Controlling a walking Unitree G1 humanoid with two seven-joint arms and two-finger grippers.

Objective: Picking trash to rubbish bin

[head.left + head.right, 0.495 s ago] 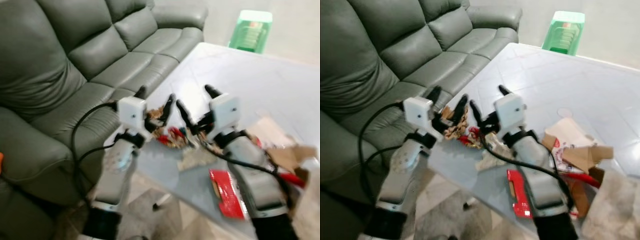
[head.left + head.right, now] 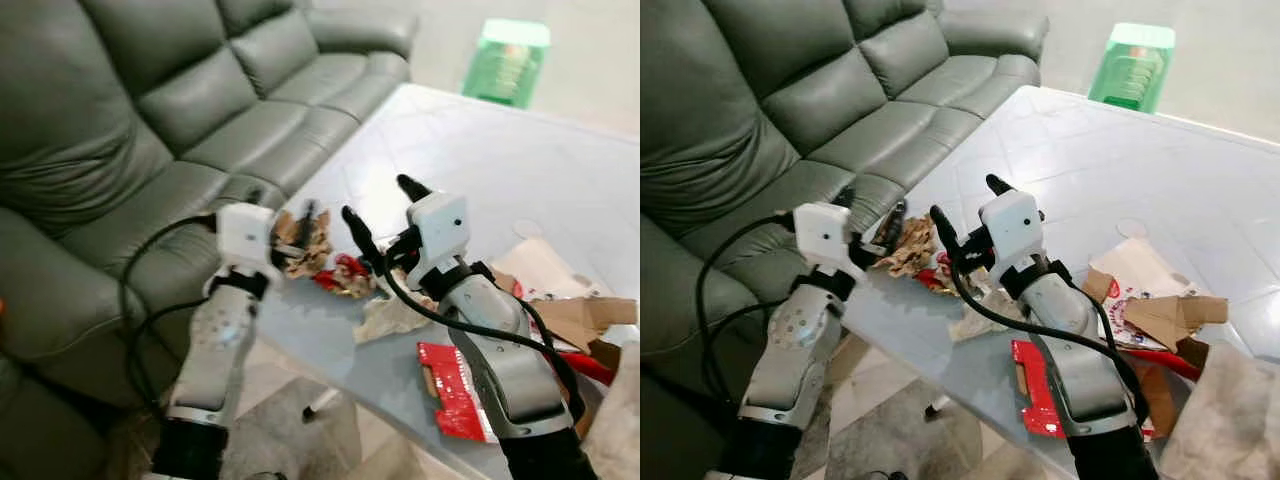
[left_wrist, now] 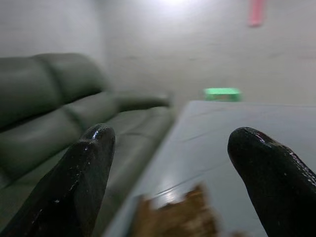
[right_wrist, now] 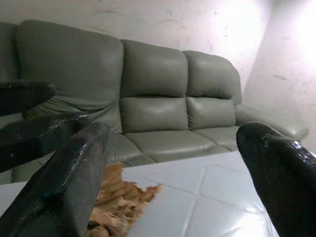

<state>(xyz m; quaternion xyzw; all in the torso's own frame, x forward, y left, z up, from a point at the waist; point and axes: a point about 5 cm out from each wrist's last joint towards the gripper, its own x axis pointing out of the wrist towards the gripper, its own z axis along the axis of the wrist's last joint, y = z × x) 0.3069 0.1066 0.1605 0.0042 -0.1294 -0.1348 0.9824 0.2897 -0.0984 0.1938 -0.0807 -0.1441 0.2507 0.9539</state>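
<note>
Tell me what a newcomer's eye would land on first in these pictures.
First, the two grippers raised over the near corner of the pale table: the left gripper and the right gripper, both open, flank a crumpled brown wrapper. Next, the trash strewn along the table's edge, notably a red packet and torn cardboard. A grey-green sofa stands at the robot's left.

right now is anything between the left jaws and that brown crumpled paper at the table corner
Nothing visible stands between them. The left gripper is open right at the crumpled brown paper scrap on the glossy grey table.
</note>
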